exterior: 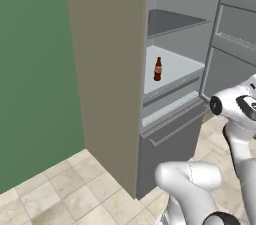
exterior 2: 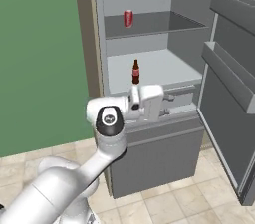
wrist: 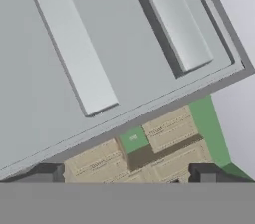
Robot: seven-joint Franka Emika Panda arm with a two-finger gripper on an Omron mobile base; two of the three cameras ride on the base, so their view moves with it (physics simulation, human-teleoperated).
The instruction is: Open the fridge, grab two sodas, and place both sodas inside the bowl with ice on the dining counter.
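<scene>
Your fridge point(exterior 2: 149, 133) door point(exterior 2: 231, 93) is swung wide open. Red can point(exterior 2: 128, 18) sits on the upper shelf point(exterior 2: 164, 23) near its left edge; cola bottle point(exterior 2: 135, 72) stands on the shelf below, near the front edge. Pincer point(wrist: 127, 173) fingers are spread apart, holding nothing, facing the door's inner side.

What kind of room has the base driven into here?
Most likely a kitchen: a tall grey fridge stands open against a green wall, with a cola bottle and red can on its shelves, over beige floor tiles.
</scene>
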